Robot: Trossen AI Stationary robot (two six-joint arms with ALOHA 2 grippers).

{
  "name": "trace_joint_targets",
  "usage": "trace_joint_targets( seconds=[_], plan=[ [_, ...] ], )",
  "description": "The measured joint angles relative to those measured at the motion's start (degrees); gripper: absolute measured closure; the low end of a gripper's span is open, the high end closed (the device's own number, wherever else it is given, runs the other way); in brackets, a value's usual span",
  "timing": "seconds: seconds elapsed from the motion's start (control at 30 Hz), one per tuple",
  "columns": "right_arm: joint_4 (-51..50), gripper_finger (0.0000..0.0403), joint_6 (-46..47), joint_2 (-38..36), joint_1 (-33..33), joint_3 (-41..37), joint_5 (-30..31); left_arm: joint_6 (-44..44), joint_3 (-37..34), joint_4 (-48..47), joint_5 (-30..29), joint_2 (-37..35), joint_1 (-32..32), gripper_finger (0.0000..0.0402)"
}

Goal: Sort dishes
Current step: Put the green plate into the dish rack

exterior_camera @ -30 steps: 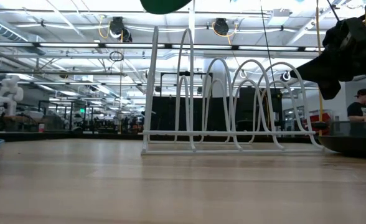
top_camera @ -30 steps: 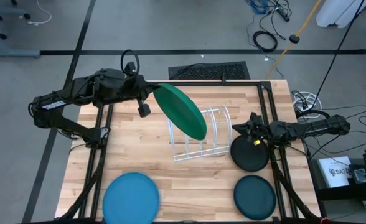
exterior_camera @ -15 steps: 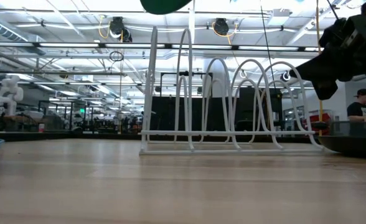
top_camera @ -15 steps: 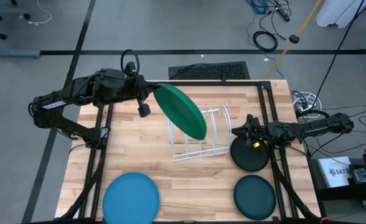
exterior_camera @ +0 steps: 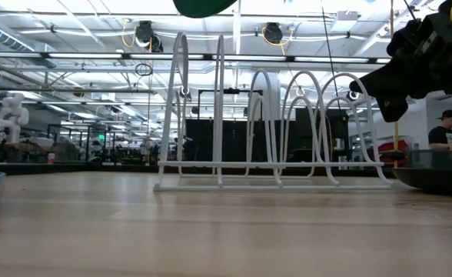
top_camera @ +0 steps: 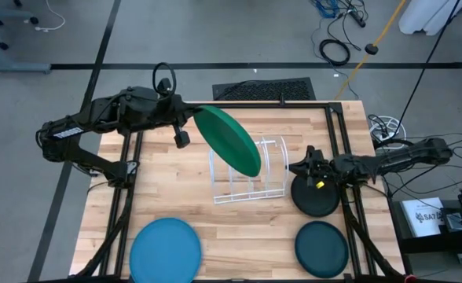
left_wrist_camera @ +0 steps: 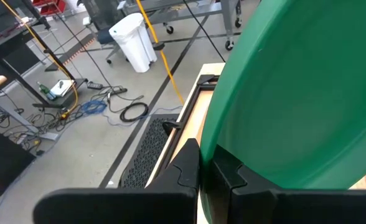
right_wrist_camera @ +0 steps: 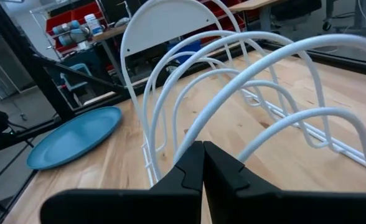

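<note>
My left gripper (top_camera: 188,119) is shut on the large green plate (top_camera: 229,141), which it holds tilted in the air above the white wire rack (top_camera: 251,177). The plate's lower edge shows in the low view (exterior_camera: 203,6). My right gripper (top_camera: 295,167) is shut at the rack's right end. The black plate (top_camera: 315,196) lies flat under my right arm. The dark teal plate (top_camera: 321,248) lies at the near right and the light blue plate (top_camera: 165,248) at the near left. My left gripper pinches the green plate's rim (left_wrist_camera: 215,151) between its two fingers, at the plate's far left edge, coming level from the table's left. The plate is lifted clear and slants down toward the right over the rack. My right gripper presses its shut fingertips (right_wrist_camera: 201,152) against a wire hoop (right_wrist_camera: 192,134) at the rack's right end, coming level from the table's right. The rack stands on the table.
The table's dark frame rails run along its left (top_camera: 125,181) and right (top_camera: 345,212) sides. Bare wood lies between the rack and the two near plates. Cables and a floor mat (top_camera: 264,89) lie beyond the far edge.
My right gripper has gone toward the table's left edge with its fingers shut and has pushed the rack, which has slid a short way left along the table and turned slightly. The green plate has stayed still.
</note>
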Motion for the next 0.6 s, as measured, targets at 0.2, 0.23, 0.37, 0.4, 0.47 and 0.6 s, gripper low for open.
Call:
trace_joint_targets(
  seconds=[0.2, 0.23, 0.37, 0.4, 0.47, 0.6],
  plan=[
    [6.6, 0.0403, -1.0, 5.9, 0.0, 0.1, -1.4, -0.5, 0.0, 0.4, -0.6, 0.0, 0.0, 0.0391],
    [7.2, 0.0403, -1.0, 6.9, 0.0, 0.2, -1.4, -0.6, 0.0, 0.4, -0.7, 0.0, 0.0, 0.0391],
    [7.6, 0.0403, -1.0, 9.9, 0.0, 1.5, -1.3, -1.4, 0.0, 0.3, -0.7, 0.0, 0.0, 0.0391],
    [7.6, 0.0403, -1.0, 10.7, 0.0, 1.9, -1.4, -1.4, 0.0, 0.3, -0.7, -0.1, 0.0, 0.0391],
    [7.5, 0.0403, -1.1, 12.2, 0.0, 2.9, -1.4, -1.5, 0.0, 0.3, -0.7, -0.3, 0.0, 0.0391],
    [7.5, 0.0403, -1.4, 15.3, 0.0, 4.8, -1.6, -1.5, 0.0, 0.3, -0.9, -0.9, 0.0, 0.0391]
  ],
)
